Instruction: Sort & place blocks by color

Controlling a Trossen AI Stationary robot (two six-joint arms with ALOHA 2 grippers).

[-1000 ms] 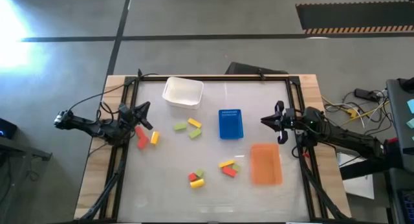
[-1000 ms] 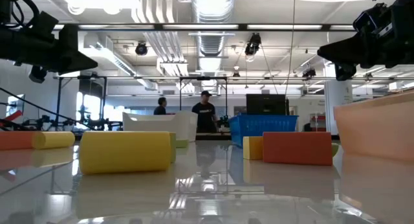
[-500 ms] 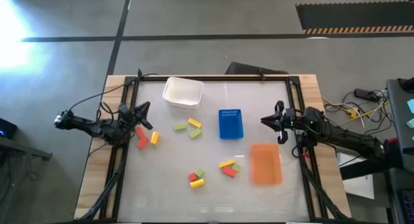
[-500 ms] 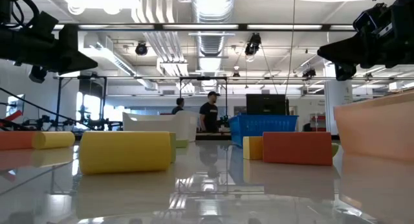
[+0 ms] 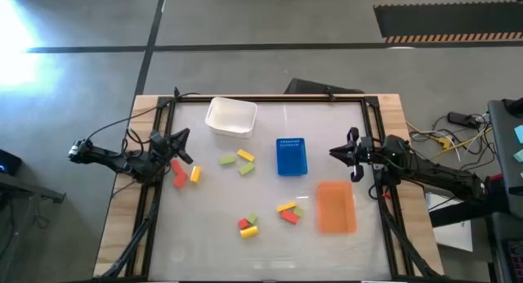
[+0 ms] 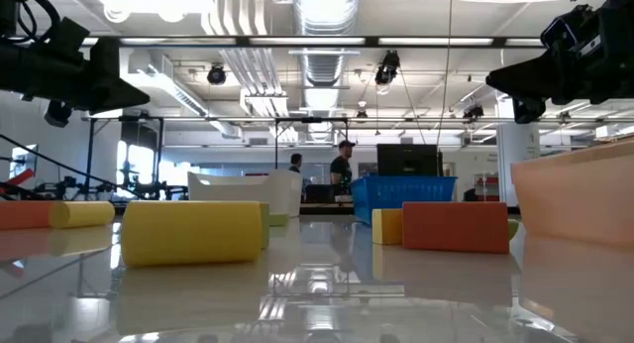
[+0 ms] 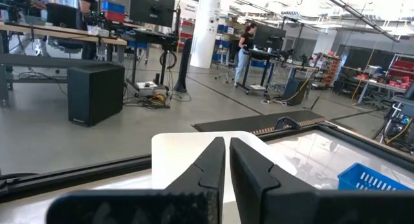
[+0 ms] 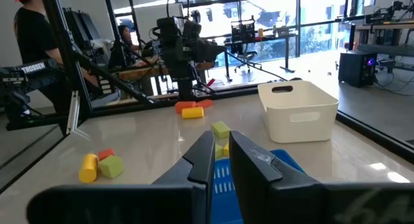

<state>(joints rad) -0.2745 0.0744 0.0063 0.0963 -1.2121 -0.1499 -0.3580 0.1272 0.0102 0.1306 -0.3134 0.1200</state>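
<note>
Small yellow, red and light green blocks lie flat on the white tabletop in three loose groups: a red block [image 5: 177, 172] and a yellow block [image 5: 195, 174] near my left gripper, two green blocks and a yellow one mid-table, and several around a red one [image 5: 289, 216] toward the near edge. My left gripper [image 5: 184, 144] [image 7: 227, 146] hovers above the left edge, shut and empty. My right gripper [image 5: 335, 152] [image 8: 220, 141] hovers at the right edge beside the blue tray, shut and empty, a narrow slit between its fingers.
A white square tub [image 5: 231, 116] stands toward the far edge, a blue tray [image 5: 291, 156] mid-right, and an orange tray [image 5: 335, 207] near the right edge. A black frame [image 5: 270, 98] rims the table. Bare tabletop lies along the near edge. People move in the room behind.
</note>
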